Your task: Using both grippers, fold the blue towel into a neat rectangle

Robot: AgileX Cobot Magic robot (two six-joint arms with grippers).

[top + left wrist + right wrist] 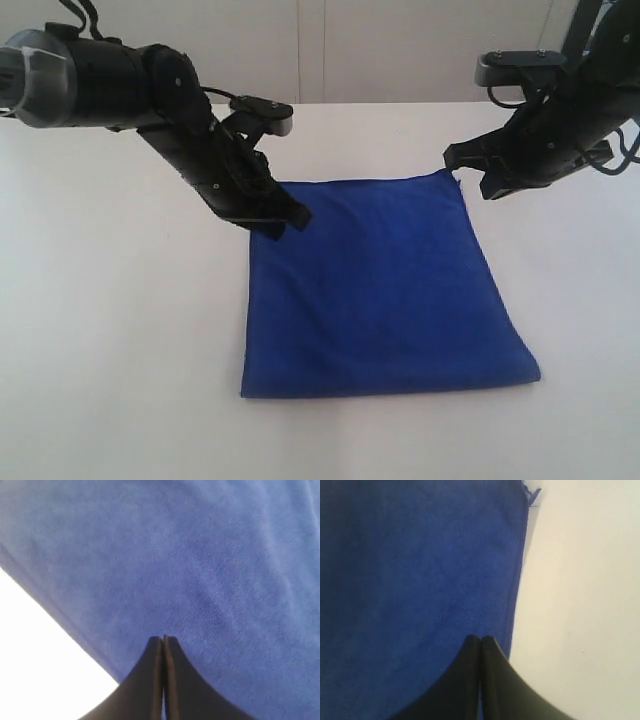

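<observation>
Left fingers (pixel 149 680), right fingers (pixel 496 680) over blue towel (pixel 385 290)

Lab-like setting — white table (pixel 100 380), plain pale wall (pixel 400 50)

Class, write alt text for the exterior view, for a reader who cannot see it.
A blue towel lies spread flat on a white table. The black left tool, shut, is at the towel's far left corner; the black right tool, also shut, is by its far right corner.
</observation>
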